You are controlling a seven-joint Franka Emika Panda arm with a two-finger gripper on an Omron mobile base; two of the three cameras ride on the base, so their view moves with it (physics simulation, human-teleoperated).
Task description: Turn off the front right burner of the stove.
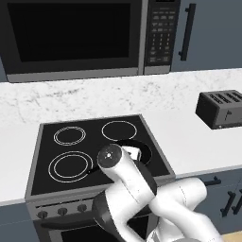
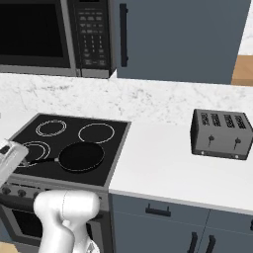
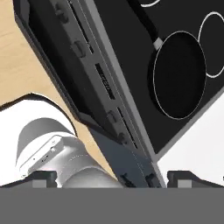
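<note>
The stove [image 1: 96,131] has a black glass top and a grey steel front panel with a row of small dark knobs [image 1: 62,211]. A black frying pan [image 2: 81,156] covers the front right burner and hides it. In the hand view the stove [image 3: 122,26] runs diagonally. The pan [image 3: 179,74] sits at the upper right there. Two knobs [image 3: 113,117] lie on the panel nearest the fingers. My gripper [image 3: 114,179] is open, fingertips [image 3: 41,178] wide apart with nothing between them. It hovers above and in front of the panel, touching no knob.
A black toaster [image 2: 222,133] stands on the white counter [image 2: 158,158] right of the stove. A microwave [image 1: 75,38] hangs above the cooktop. Blue-grey cabinets [image 2: 163,222] run below the counter. My own white arm [image 1: 132,189] hides part of the stove front.
</note>
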